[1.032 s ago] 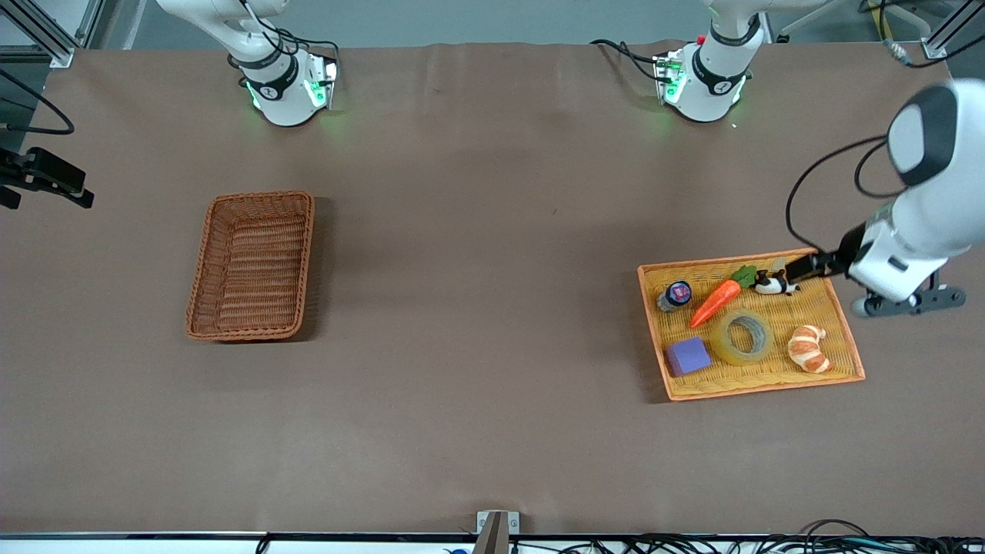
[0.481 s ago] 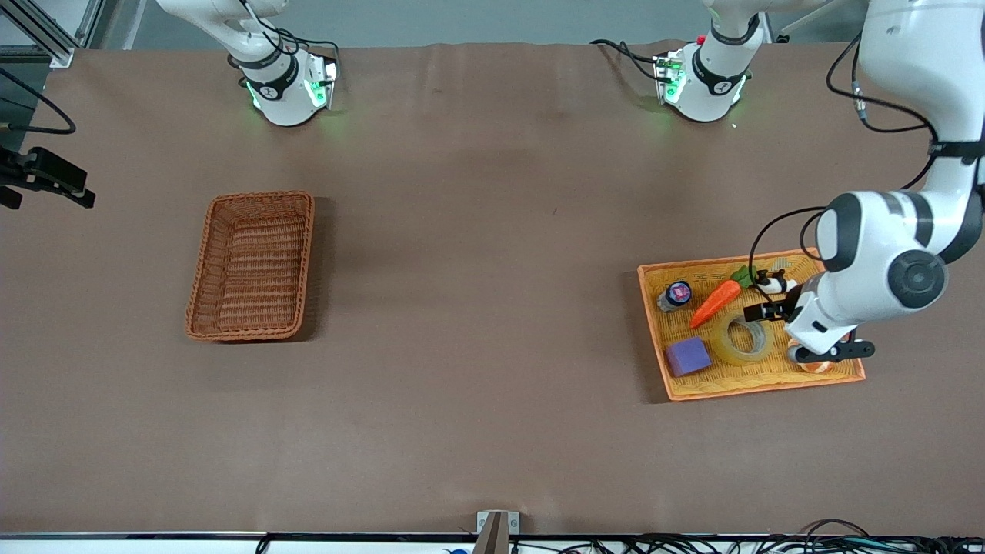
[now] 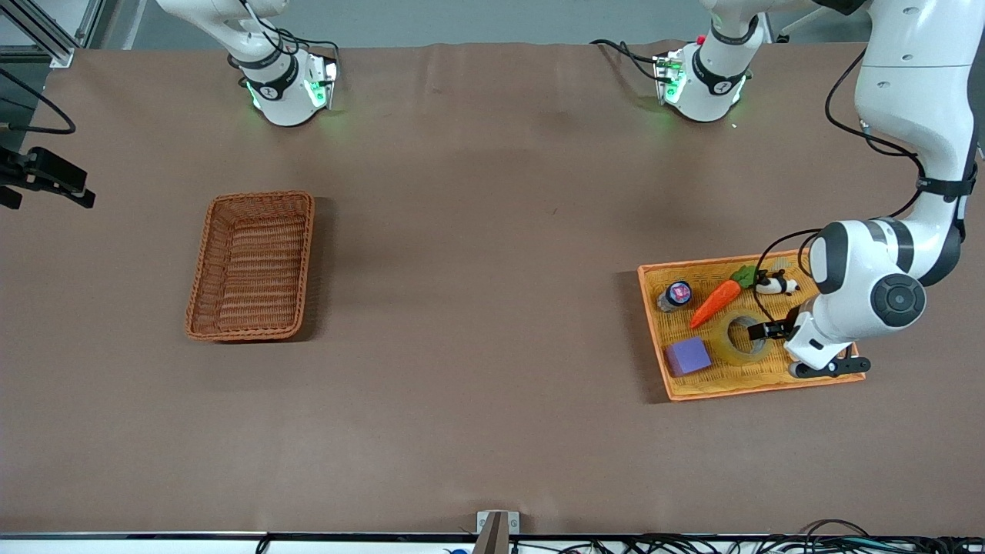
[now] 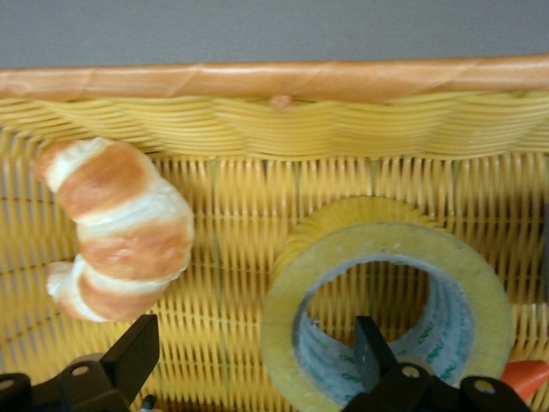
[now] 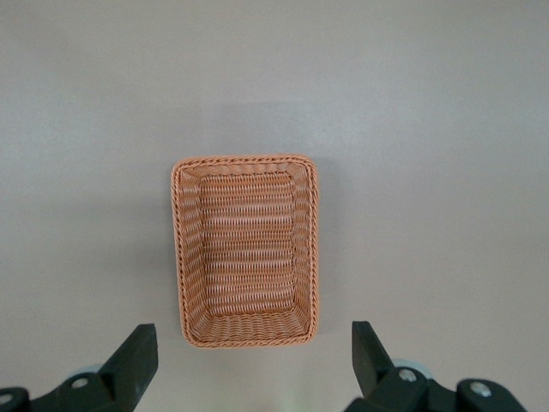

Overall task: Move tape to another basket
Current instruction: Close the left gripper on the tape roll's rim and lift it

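One tape (image 3: 742, 337) lay flat in the orange-yellow tray (image 3: 769, 378) at the left arm's end of the table, a translucent pale yellow ring with a wide grey-rimmed hole through which the weave showed. Six things shared that tray: the tape, one purple cube (image 3: 687, 356) just beside it toward the right arm's end, one orange toy carrot (image 3: 716, 302) with a green top farther from the front camera, one small dark-capped jar (image 3: 676, 295) beside the carrot, one black-and-white figurine (image 3: 773, 285) near the tray's farthest rim, and one croissant (image 4: 116, 225), seen in the left wrist view beside the tape and hidden under the arm in the front view. The left gripper (image 3: 769, 331) hung low over the tape, jaws spread wide and grasping nothing, one finger (image 4: 371, 347) over the roll's hole. One reddish-brown wicker basket (image 3: 252, 265) stood well apart toward the right arm's end. The right gripper (image 5: 253, 360) waited high over that basket, its jaws likewise released.
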